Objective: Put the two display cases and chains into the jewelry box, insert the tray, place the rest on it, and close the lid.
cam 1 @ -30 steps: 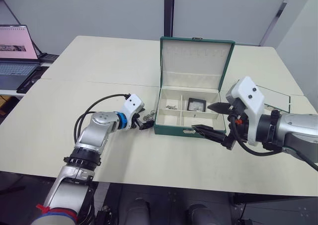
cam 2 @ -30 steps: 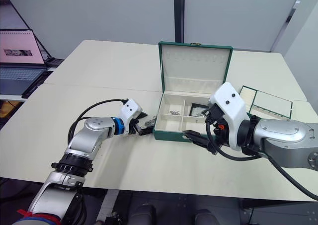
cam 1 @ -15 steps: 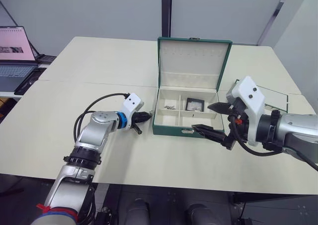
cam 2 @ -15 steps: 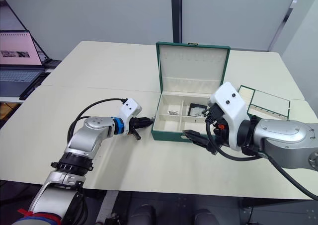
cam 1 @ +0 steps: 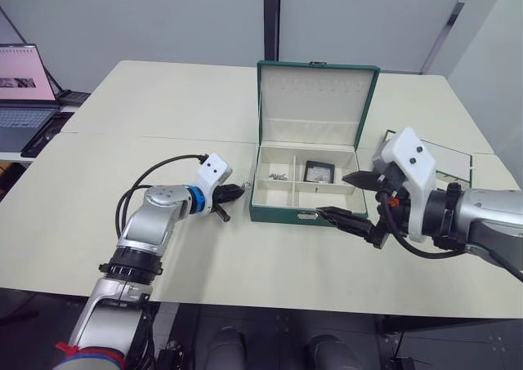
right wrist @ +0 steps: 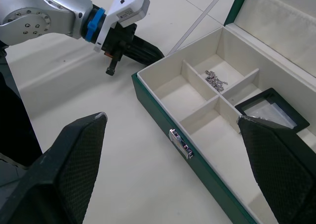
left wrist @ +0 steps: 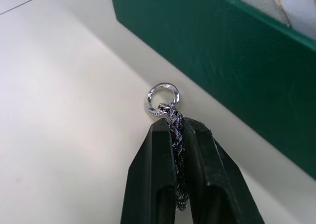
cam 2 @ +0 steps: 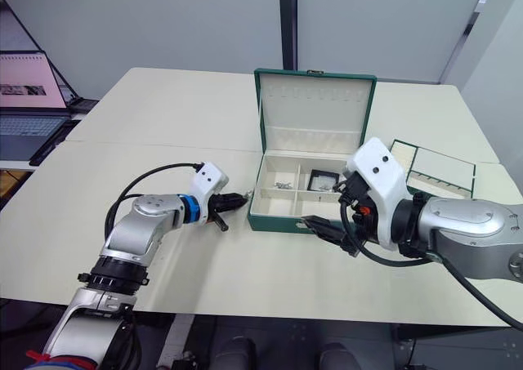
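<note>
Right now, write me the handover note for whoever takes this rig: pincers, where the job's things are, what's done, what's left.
Left pincer: shut on a chain, just off the left side of the jewelry box, above the table.
Right pincer: open, holding nothing, at the box's front right corner.
Box: lid up; one chain cluster in the rear left compartment, one display case in the rear right one.
Tray: on the table to the right of the box, behind the right arm.
Done: one case and one chain in.
Left: drop the held chain in, insert the tray, close the lid. I cannot see the second case.
</note>
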You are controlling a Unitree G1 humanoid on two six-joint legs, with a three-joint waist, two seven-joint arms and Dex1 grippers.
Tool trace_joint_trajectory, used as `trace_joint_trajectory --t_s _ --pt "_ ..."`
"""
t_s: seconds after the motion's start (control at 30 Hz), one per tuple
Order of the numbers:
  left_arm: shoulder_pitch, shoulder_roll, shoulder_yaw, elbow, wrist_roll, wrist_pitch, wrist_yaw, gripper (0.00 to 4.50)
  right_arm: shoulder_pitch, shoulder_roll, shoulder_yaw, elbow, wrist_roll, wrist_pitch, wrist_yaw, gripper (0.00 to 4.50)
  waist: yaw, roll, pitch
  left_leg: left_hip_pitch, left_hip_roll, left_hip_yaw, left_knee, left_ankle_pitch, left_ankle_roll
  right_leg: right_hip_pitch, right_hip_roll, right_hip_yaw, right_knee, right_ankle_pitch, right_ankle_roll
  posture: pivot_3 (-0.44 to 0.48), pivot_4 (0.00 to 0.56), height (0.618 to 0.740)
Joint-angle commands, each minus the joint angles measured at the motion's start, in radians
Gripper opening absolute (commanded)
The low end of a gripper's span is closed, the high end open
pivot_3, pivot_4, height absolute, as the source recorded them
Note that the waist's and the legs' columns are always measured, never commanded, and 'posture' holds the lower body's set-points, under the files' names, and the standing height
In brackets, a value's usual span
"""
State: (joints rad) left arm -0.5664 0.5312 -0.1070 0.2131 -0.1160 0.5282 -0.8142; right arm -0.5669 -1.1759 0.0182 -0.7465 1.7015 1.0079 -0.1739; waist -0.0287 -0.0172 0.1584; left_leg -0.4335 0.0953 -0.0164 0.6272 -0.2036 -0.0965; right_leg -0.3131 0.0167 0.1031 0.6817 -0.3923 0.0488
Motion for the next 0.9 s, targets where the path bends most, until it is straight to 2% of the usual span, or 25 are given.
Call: trace_joint_trajectory --t_s 0.03,0.33,0.5,0.7,0.9 --pt "0.009 0.046 0.046 -0.187 -0.023 0.064 0.015 0.00 0.034 -0.018 -0.072 -0.031 -0.001 -0.039 0.025 4.50 0.001 0.000 0.000 0.000 0.000 0.000 0.000 0.000 0.000 0.000 0.000 0.000 0.000 0.000 0.000 0.000 0.150 0.740" --pt "0.031 0.167 0.085 -0.467 -0.075 0.269 0.008 0.00 0.182 -0.018 -0.166 -0.077 -0.060 -0.075 0.091 4.50 0.001 0.000 0.001 0.000 0.000 0.000 0.000 0.000 0.000 0.000 0.000 0.000 -0.001 0.000 0.000 0.000 0.150 0.740" --pt "0.019 0.254 0.107 -0.584 -0.153 0.399 -0.028 0.00 0.295 -0.013 -0.293 -0.105 -0.102 -0.105 0.150 4.50 0.002 -0.001 0.001 0.000 0.000 0.000 0.000 0.000 0.000 0.000 0.000 0.000 -0.001 0.000 0.000 0.000 0.150 0.740" --pt "-0.046 0.334 0.112 -0.660 -0.269 0.529 -0.084 0.00 0.455 0.028 -0.486 -0.172 -0.184 -0.154 0.232 4.50 0.003 -0.002 0.001 0.000 -0.001 -0.001 0.000 0.000 0.000 0.000 0.000 -0.001 -0.001 0.000 0.000 0.000 0.150 0.740" --pt "-0.165 0.323 0.061 -0.657 -0.330 0.606 -0.076 0.00 0.582 0.036 -0.597 -0.214 -0.212 -0.171 0.303 4.50 0.003 -0.002 0.002 0.000 -0.001 -0.001 0.000 0.000 0.000 0.001 0.000 -0.001 -0.001 0.000 0.000 0.000 0.150 0.740"
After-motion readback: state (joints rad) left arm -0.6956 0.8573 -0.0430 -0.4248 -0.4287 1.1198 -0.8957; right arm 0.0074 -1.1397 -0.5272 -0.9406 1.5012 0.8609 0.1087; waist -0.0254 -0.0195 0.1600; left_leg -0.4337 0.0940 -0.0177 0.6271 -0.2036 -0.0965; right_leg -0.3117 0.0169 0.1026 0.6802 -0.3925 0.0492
